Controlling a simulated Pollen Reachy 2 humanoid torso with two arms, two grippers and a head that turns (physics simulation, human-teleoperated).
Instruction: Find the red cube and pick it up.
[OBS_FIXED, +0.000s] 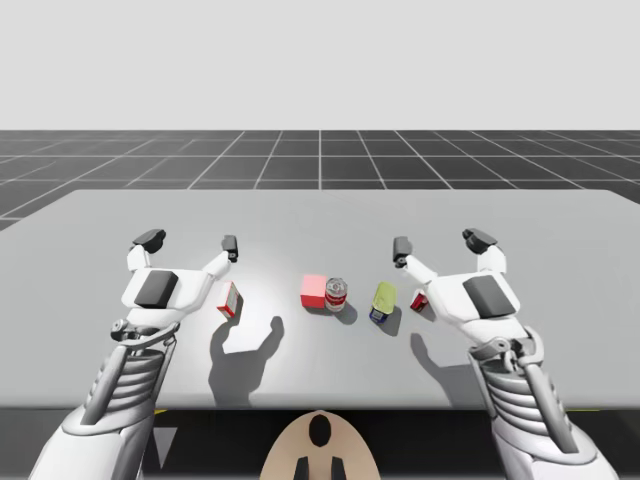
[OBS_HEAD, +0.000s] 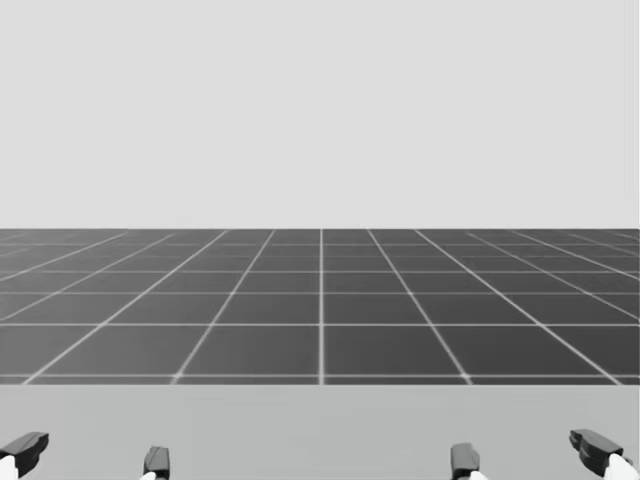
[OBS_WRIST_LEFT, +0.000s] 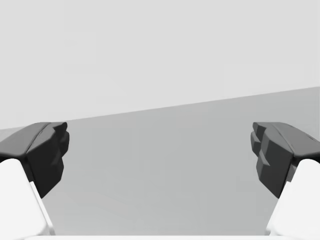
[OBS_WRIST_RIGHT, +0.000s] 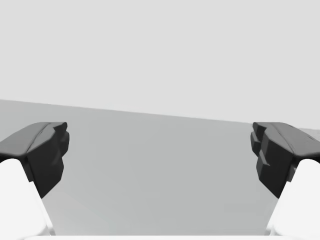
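The red cube (OBS_FIXED: 314, 291) rests on the grey table (OBS_FIXED: 320, 215) near the middle, touching a red and white can (OBS_FIXED: 336, 295) on its right. My left gripper (OBS_FIXED: 190, 242) hovers open to the cube's left, above the table. My right gripper (OBS_FIXED: 440, 243) hovers open to the cube's right. In the head view the fingertips of my left gripper (OBS_HEAD: 88, 454) and my right gripper (OBS_HEAD: 530, 452) poke up at the lower edge. Bare table lies between the fingers of my left gripper (OBS_WRIST_LEFT: 160, 155) and of my right gripper (OBS_WRIST_RIGHT: 160, 155) in the wrist views.
A red and white box (OBS_FIXED: 230, 299) stands beside my left hand. A green tin (OBS_FIXED: 383, 301) lies right of the can, and a small red object (OBS_FIXED: 419, 300) sits partly hidden under my right hand. The far half of the table is bare.
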